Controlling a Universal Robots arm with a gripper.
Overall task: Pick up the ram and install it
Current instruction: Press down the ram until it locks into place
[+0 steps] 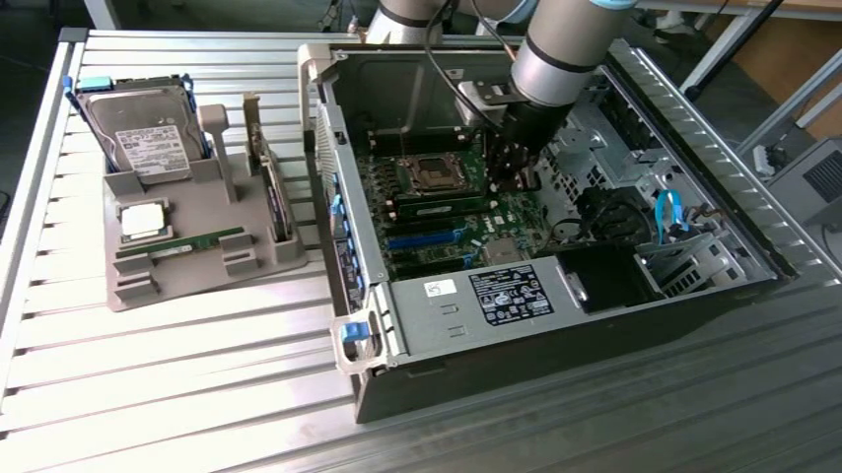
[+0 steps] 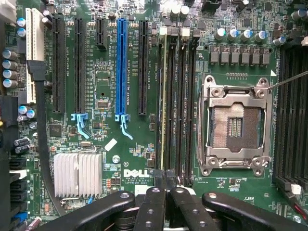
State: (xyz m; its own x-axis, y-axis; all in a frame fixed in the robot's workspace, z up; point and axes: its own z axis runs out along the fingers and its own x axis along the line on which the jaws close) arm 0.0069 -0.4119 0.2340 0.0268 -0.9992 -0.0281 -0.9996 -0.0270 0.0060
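A ram point(image 2: 164, 96) stands edge-on in one of the long black memory slots beside the open silver processor socket point(image 2: 236, 126). In the exterior view this green stick point(image 1: 441, 204) lies just below the socket on the motherboard. My gripper point(image 2: 164, 185) is shut, its black fingers point(image 2: 153, 202) pressed together right over the near end of that stick. I cannot tell whether they touch it. From the exterior view the gripper point(image 1: 511, 180) reaches down into the open computer case. Another green ram stick point(image 1: 180, 242) lies on the grey holder tray point(image 1: 158, 286) at the exterior view's left.
The case walls point(image 1: 345, 197) surround the motherboard. A blue expansion slot point(image 2: 121, 67), a finned heatsink point(image 2: 77, 174) and a black cable point(image 2: 41, 130) lie beside the memory slots. The tray also carries a hard drive point(image 1: 148, 138) and a square processor chip point(image 1: 142, 219).
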